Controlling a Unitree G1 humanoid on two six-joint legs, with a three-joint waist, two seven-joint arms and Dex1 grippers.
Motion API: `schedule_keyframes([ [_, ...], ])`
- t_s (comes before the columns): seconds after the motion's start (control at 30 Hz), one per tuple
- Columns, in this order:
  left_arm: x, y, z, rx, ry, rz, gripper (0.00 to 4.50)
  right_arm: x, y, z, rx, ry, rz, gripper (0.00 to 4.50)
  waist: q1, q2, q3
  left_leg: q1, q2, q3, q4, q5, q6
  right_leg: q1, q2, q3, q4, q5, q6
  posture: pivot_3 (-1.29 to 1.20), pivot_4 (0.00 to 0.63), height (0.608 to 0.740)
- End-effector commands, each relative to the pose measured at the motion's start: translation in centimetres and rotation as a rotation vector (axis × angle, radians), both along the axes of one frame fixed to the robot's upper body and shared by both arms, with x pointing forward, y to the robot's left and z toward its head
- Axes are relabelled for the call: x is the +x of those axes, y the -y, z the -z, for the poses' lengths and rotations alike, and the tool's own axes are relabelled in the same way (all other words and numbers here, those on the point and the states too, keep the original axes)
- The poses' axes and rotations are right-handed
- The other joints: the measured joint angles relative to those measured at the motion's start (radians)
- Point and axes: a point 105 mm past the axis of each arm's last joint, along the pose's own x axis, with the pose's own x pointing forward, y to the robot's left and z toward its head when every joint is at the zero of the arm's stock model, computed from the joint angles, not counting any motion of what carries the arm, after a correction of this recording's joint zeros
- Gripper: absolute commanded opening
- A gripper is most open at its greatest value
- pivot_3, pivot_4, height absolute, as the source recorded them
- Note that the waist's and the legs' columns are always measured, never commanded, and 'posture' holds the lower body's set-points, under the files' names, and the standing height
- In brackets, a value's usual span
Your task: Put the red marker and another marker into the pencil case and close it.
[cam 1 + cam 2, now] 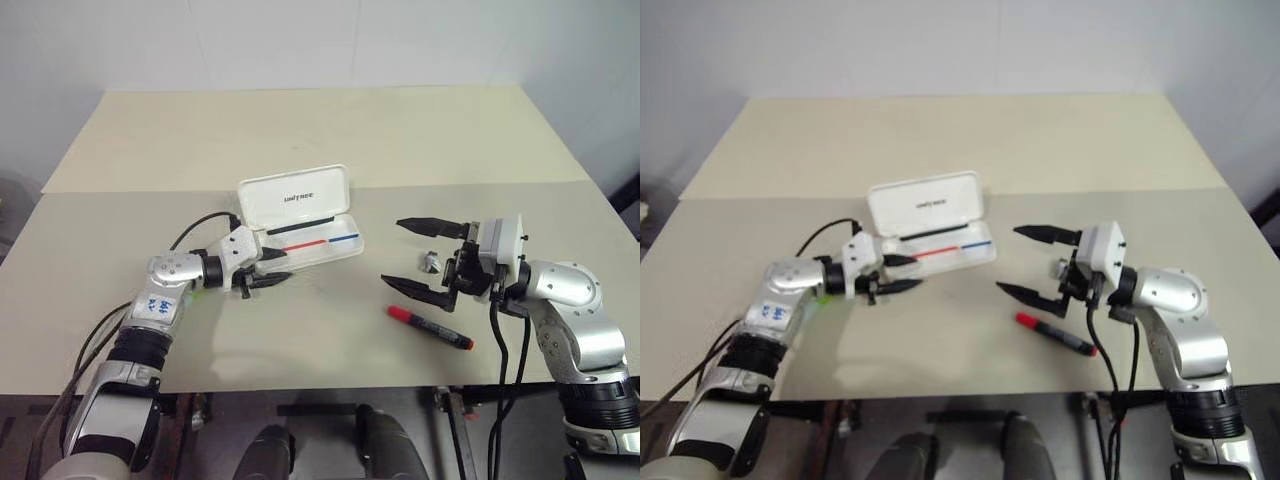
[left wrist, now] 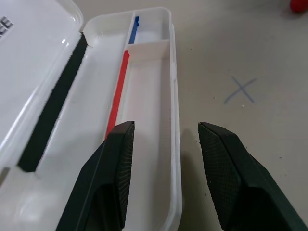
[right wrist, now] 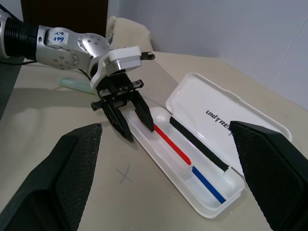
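Note:
The white pencil case (image 1: 293,197) lies open at mid-table, its lid standing up at the back and red and blue stripes in the tray. My left gripper (image 1: 287,264) is open at the case's left end, one finger (image 2: 115,163) over the tray and the other outside the front wall (image 2: 174,120); nothing is held. The red marker (image 1: 430,327) lies on the table to the right of the case, just below my right gripper (image 1: 392,250), which hovers wide open and empty. The pale green marker (image 3: 74,84) lies on the table behind my left arm.
A small silvery object (image 1: 430,262) sits by the right gripper. A faint blue cross (image 2: 239,90) is drawn on the table in front of the case. The beige table (image 1: 330,130) runs far back behind the case.

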Motion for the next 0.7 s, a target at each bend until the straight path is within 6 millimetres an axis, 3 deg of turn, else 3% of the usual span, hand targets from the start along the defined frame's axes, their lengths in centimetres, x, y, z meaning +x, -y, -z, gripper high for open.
schedule_keyframes([
  [0.03,0.1,0.8,-0.4,0.033,0.027,0.053,2.18,-0.8,-0.7,-1.1,0.023,0.048,-0.024,4.50,0.000,0.000,0.000,0.000,0.000,0.000,0.000,0.000,0.000,0.000,0.000,0.000,0.000,0.000,0.000,0.00,0.150,0.740],
  [0.27,0.6,1.1,1.3,0.192,-0.035,0.063,2.18,-1.4,-0.3,-1.0,-0.013,0.028,-0.028,4.50,0.005,0.000,0.000,0.000,0.000,0.000,0.002,0.000,0.000,0.001,0.000,0.000,0.001,0.000,0.000,0.00,0.150,0.740],
  [0.4,0.5,1.9,1.3,0.203,-0.075,0.076,2.18,-1.6,0.4,-0.8,-0.052,0.004,-0.034,4.50,0.003,0.000,0.000,0.003,-0.001,0.000,0.003,0.000,0.001,0.006,0.000,0.000,0.000,0.001,0.002,0.00,0.150,0.740],
  [0.53,0.4,2.5,1.5,0.220,-0.095,0.088,2.18,-1.7,2.1,-0.3,-0.101,-0.030,-0.022,4.50,0.005,0.000,0.000,0.008,-0.001,0.000,0.003,0.000,0.001,0.011,0.000,0.000,0.000,0.001,0.002,0.00,0.150,0.740],
  [0.63,0.3,2.6,1.8,0.224,-0.112,0.086,1.62,-1.6,3.1,0.4,-0.135,-0.059,-0.014,4.50,0.004,-0.001,0.000,0.009,-0.001,0.000,0.003,0.000,0.001,0.012,0.000,0.000,0.000,0.001,0.002,0.00,0.150,0.740],
  [0.7,-0.3,2.9,2.2,0.206,-0.161,0.110,1.00,-1.6,3.3,0.4,-0.139,-0.061,-0.014,4.50,0.002,-0.001,0.000,0.009,-0.001,0.000,0.002,0.000,0.001,0.012,0.000,0.000,0.000,0.001,0.002,0.00,0.150,0.740],
])
